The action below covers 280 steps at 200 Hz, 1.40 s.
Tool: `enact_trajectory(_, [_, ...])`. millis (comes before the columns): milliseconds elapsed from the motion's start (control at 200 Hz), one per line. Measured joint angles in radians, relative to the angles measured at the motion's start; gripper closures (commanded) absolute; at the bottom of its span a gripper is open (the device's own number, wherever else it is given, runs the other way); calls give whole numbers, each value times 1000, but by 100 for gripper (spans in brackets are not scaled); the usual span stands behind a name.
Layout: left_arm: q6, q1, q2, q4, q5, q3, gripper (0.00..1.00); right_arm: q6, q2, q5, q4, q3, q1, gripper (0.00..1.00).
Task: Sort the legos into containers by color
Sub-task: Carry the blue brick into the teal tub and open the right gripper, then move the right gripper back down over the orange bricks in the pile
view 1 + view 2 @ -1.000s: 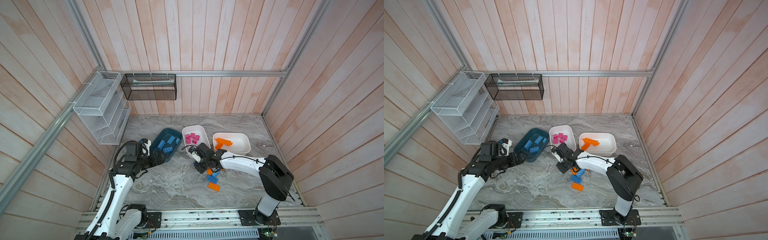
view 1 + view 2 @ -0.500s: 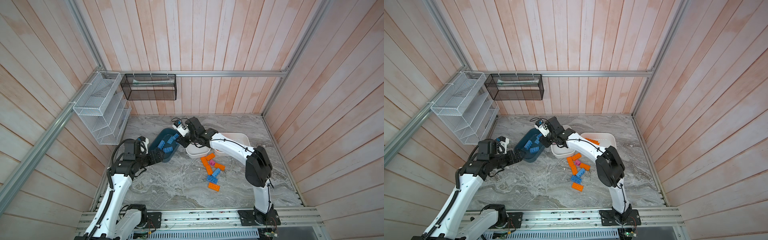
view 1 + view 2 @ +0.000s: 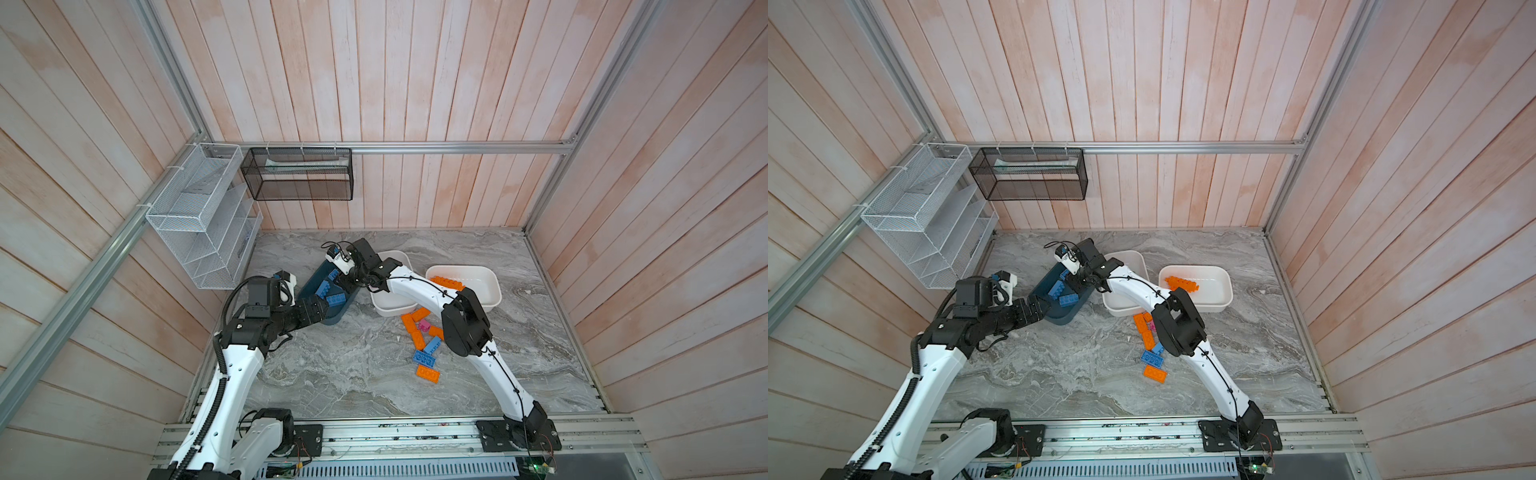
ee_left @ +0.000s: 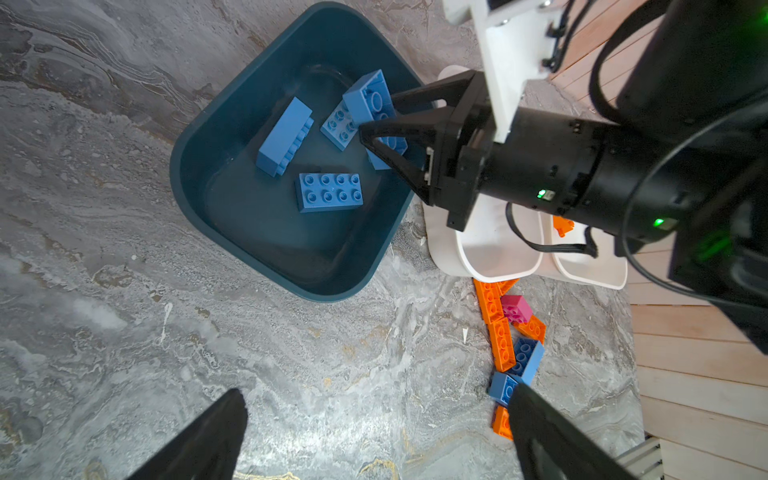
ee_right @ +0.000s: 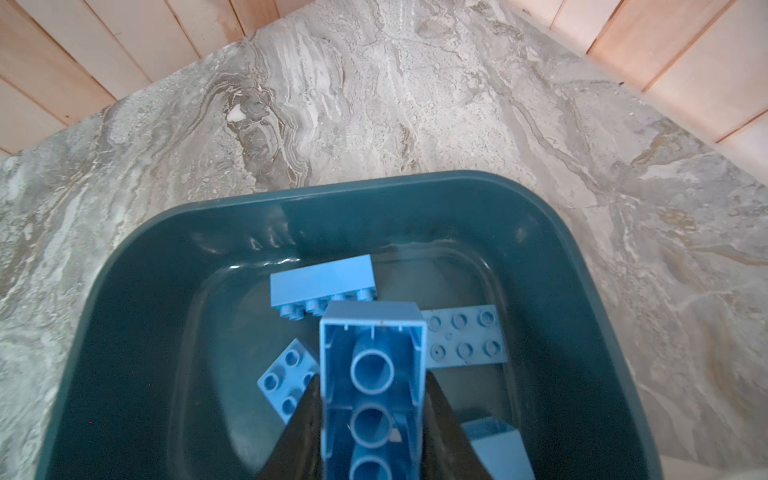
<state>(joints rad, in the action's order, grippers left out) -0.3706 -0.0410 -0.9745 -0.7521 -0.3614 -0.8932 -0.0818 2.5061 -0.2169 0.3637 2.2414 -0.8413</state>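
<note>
Brick point(image 5: 372, 374), blue, clamped in right end effector point(image 4: 377, 116) above teal tub point(image 5: 332, 189); left end effector point(image 4: 376, 392) spread wide

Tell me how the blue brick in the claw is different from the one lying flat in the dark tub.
The gripped blue brick is pinched in the right claw over the dark tub; the flat blue brick lies loose on the tub's floor. The gripped brick is tilted, hollow underside showing; the flat brick sits studs up. Both are blue rectangles.
</note>
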Motion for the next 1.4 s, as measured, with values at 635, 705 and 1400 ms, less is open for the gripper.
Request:
enact_trajectory(635, [7,9,-2,11,-11,7,0,10,-452,-13,51,-469,54,37])
enact_trajectory(705, [7,10,-2,11,-22,12,0,61,-603,-4,39,-615,59,38])
enact_trajectory(1400, [6,10,-11,11,-50,20,0,387,-981,135,-56,-1281,61,42])
